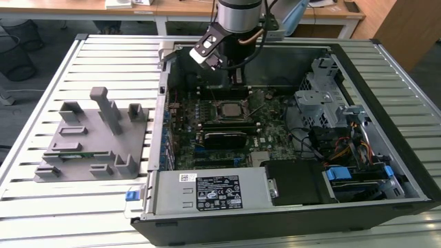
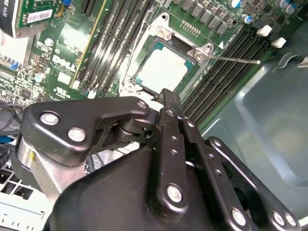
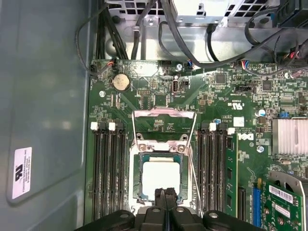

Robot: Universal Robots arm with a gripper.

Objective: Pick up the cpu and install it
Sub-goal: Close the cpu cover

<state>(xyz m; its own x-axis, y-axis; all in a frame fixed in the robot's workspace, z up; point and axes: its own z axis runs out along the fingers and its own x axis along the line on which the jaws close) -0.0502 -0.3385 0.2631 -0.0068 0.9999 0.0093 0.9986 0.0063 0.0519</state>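
**CPU is sitting in the socket, gripper pinched shut right over it**

Exterior view: the gripper (image 1: 236,78) hangs down inside the open computer case (image 1: 276,230). The cpu (image 1: 231,109) lies just below the fingertips and a bit out in front of them, flat in its socket on the motherboard (image 1: 269,124). The grey fixture (image 1: 90,150) is well off to one side of the hand, outside the case. The hand carries nothing, so I'd say the chip is already seated.

Second wrist view: the gripper (image 2: 169,97) has its fingers pressed together into one thin tip with nothing between them. That tip sits right at the near edge of the cpu (image 2: 161,71), but I can't tell if it's touching. The socket lever (image 2: 236,60) pokes out loose beyond the chip, so the socket doesn't look locked to me.

First wrist view: the gripper (image 3: 165,194) tips hang over the cpu (image 3: 160,174) at its near edge. The load plate (image 3: 163,112) is flipped open on the far side of the chip from the hand, which is why the top is bare. The chip itself is a small flat square with a pale silvery lid, sitting square in the frame. Memory slots (image 3: 108,168) run along both sides of the hand.
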